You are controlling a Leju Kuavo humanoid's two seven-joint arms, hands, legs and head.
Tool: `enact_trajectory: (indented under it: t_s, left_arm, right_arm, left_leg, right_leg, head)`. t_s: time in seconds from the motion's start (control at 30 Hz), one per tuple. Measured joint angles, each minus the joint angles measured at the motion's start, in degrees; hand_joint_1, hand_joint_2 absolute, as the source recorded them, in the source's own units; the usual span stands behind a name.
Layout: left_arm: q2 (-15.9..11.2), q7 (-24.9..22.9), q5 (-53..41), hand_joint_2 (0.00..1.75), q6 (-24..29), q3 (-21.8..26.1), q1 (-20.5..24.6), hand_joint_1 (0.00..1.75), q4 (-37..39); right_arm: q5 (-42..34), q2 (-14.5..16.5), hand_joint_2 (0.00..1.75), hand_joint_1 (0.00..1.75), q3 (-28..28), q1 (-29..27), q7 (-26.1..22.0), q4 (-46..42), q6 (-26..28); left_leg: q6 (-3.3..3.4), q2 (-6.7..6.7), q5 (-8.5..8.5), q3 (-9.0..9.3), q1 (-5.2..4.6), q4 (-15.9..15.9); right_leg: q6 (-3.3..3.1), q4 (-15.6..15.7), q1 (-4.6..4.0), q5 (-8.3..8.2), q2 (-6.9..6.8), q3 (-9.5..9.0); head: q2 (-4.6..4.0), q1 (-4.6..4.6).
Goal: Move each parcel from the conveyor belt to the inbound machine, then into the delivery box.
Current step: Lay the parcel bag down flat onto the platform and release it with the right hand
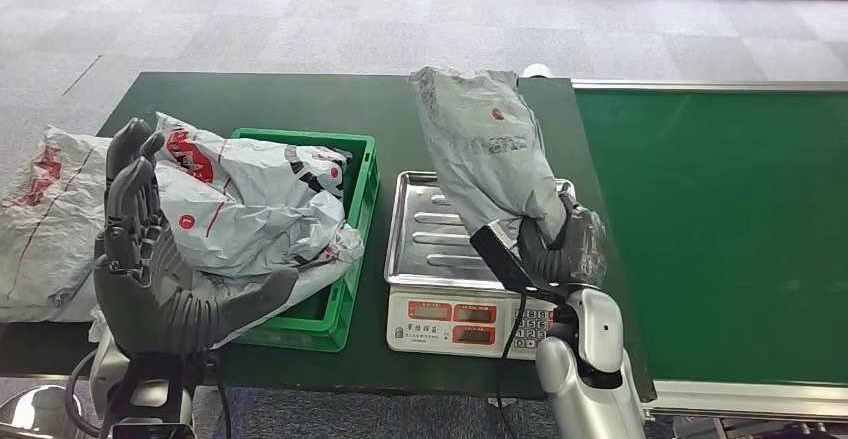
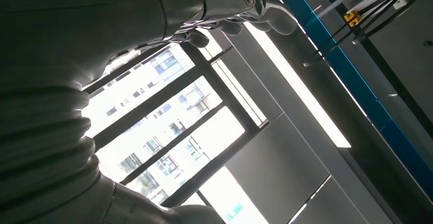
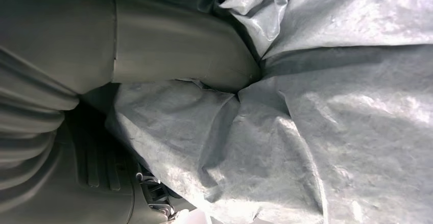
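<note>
Right hand (image 1: 560,249) gripping crumpled grey plastic parcel (image 1: 487,149) above steel-trayed weighing scale (image 1: 425,249); left hand (image 1: 150,259) open, empty, left of scale

Dark green table (image 1: 300,94) bears crate (image 1: 352,259), scale (image 1: 440,304), parcel (image 1: 45,219).

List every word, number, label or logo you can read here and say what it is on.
No text reads clearly enough to quote.
Scale: three red display windows and a keypad, digits and labels too small to read.
Held grey parcel in the right hand: a small red mark, illegible.
Parcels in the green crate: red and black logo printing, crumpled and blurred.
Parcel left of the crate: red print, unreadable.
</note>
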State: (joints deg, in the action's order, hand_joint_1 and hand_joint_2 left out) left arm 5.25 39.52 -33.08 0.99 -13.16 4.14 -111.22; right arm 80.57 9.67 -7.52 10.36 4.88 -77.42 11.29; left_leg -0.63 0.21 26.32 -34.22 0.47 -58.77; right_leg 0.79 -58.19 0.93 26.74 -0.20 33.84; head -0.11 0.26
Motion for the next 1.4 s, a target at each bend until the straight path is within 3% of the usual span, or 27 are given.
enact_trajectory:
  t_s: [0.4, 0.43, 0.53, 0.57, 1.1, 1.3, 1.4]
  left_arm:
    - [-1.5, 0.5, 1.7, 1.75, 0.4, 0.0, 1.0, 0.00, 3.0]
    - [-1.5, 0.6, 1.7, 1.75, 0.4, 0.0, 1.0, 0.00, 3.2]
    - [-1.7, 0.6, 1.7, 1.75, 0.4, 0.0, 1.2, 0.00, 3.7]
    - [-1.7, 0.6, 1.7, 1.75, 0.4, 0.0, 1.2, 0.00, 3.9]
    - [-2.6, 0.5, 2.6, 1.75, 1.2, 0.0, 2.3, 0.00, 7.3]
    - [-2.9, -0.6, 3.6, 1.75, 2.0, 0.6, 3.6, 0.00, 10.8]
    - [-3.0, -0.8, 3.7, 1.75, 2.1, 1.4, 4.5, 0.00, 13.1]
  right_arm:
    - [-2.1, -2.4, 1.75, 1.75, -4.6, -0.4, 1.7, 4.6, -0.2]
    - [-2.1, -2.5, 1.75, 1.40, -4.7, -0.4, 1.7, 4.8, -0.3]
    - [-2.1, -2.7, 1.75, 0.09, -4.9, -0.4, 2.0, 5.1, -0.4]
    - [-2.1, -2.8, 1.75, 0.00, -5.0, -0.4, 2.1, 5.3, -0.6]
    - [-7.2, -3.7, 1.75, 0.00, -6.7, -0.3, -0.7, 6.5, -2.0]
    - [-14.0, -3.8, 1.75, 0.00, -8.9, 0.6, -8.0, 7.5, -3.7]
    - [-17.1, -3.8, 1.75, 0.00, -10.6, 1.1, -12.2, 7.0, -0.6]
  left_leg:
    - [0.04, 0.04, 0.05, -0.06, -0.04, 0.0]
    - [0.04, 0.04, 0.05, -0.06, -0.04, 0.0]
    - [0.04, 0.06, 0.05, -0.06, -0.03, 0.0]
    - [0.04, 0.06, 0.05, -0.06, -0.03, 0.0]
    - [0.04, 0.06, 0.05, -0.08, -0.03, 0.0]
    - [0.02, 0.06, 0.03, -0.08, -0.02, 0.0]
    - [0.00, 0.06, 0.01, -0.07, -0.02, 0.0]
  right_leg:
    - [0.01, 0.0, 0.07, 0.00, 0.05, 0.11]
    - [0.01, 0.0, 0.07, 0.00, 0.05, 0.11]
    - [0.01, 0.0, 0.05, 0.00, 0.05, 0.12]
    - [0.01, 0.0, 0.05, 0.00, 0.05, 0.12]
    - [0.01, 0.0, 0.06, 0.00, 0.07, 0.13]
    - [0.01, 0.0, 0.04, -0.01, 0.06, 0.12]
    - [0.00, 0.0, 0.04, -0.01, 0.06, 0.12]
  head:
    - [0.00, 0.00]
    - [0.00, 0.00]
    - [0.00, 0.00]
    - [0.00, 0.00]
    - [0.00, 0.00]
    - [0.00, 0.00]
    - [0.00, 0.00]
